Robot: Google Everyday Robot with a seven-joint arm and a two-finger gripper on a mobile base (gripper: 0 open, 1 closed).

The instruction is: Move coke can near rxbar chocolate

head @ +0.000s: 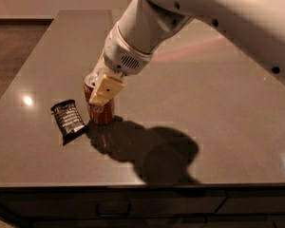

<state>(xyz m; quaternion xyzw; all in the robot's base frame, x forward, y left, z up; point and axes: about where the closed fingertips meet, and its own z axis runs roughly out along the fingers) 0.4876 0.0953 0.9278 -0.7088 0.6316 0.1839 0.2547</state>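
claw [99, 85]: opening around the coke can's upper half. One tan finger [106, 88] lies across the can's front; the other is hidden behind it.
arm [147, 27]: white, comes down from the far right corner side and ends over the can.
coke can [101, 112]: red, roughly upright with a slight lean. It is in the left half of the worktop, nearer the front edge than the far edge. The base is at the surface; I cannot tell whether it bears weight there.
can contents: not visible, as the claw covers part of the silver top.
rxbar chocolate [69, 121]: black wrapper with white text, lying flat and skewed. It is just beside the can on the left-edge side, with a narrow gap or none between them.
worktop [223, 103]: grey-brown and glossy, with a light glare spot [27, 100] near the left edge.
shadow [152, 148]: dark patch running from the can's base toward the front edge.
drawer [113, 208]: under the front edge, closed, with a handle showing.
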